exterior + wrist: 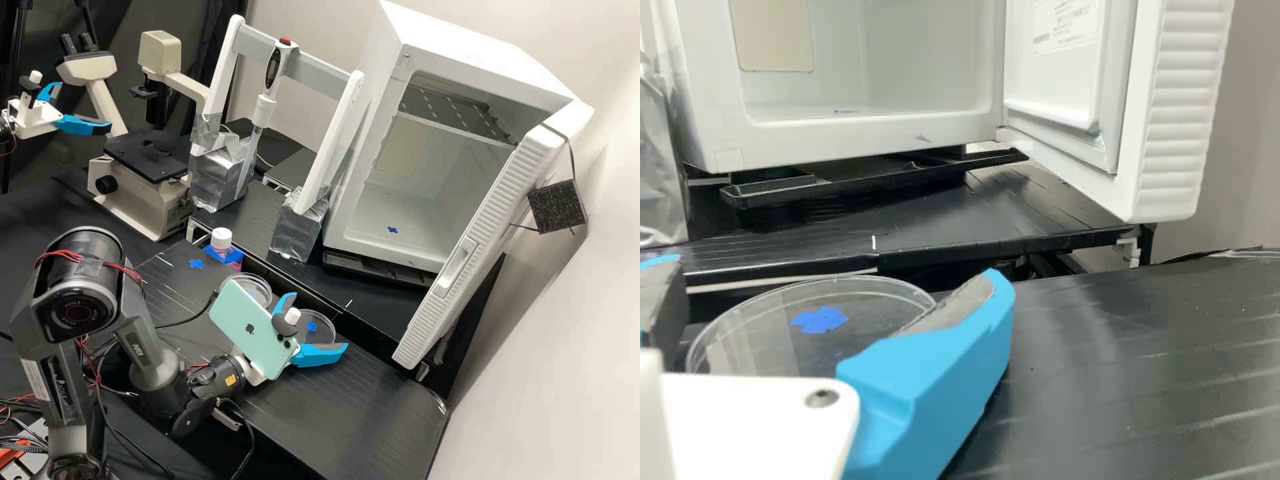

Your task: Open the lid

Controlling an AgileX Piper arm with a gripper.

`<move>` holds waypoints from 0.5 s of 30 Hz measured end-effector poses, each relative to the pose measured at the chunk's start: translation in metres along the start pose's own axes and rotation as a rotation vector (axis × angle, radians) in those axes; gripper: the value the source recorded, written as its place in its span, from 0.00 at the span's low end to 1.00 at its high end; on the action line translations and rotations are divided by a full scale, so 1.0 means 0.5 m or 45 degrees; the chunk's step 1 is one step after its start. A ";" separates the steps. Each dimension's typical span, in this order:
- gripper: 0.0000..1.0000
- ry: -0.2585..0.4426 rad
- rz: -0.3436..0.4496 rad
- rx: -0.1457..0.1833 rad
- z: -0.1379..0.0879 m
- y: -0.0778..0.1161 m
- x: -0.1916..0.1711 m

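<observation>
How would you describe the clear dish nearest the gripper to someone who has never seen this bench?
From the big white cabinet with its door open, come down to the dark bench in front, where the gripper has its blue fingers apart. The clear round dish with a bright blue mark shows between them, unlike its neighbour, partly behind the pale green phone.

High camera, set farther back, looked forward-down over bench; wrist camera, low and close, faced white cabinet, visible in both.
</observation>
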 end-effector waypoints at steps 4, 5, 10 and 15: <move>1.00 0.017 0.015 0.001 -0.009 0.003 -0.006; 1.00 0.020 0.023 0.009 -0.011 0.005 -0.007; 1.00 0.035 0.093 0.092 -0.022 0.022 -0.024; 1.00 0.088 0.175 0.166 -0.049 0.038 -0.053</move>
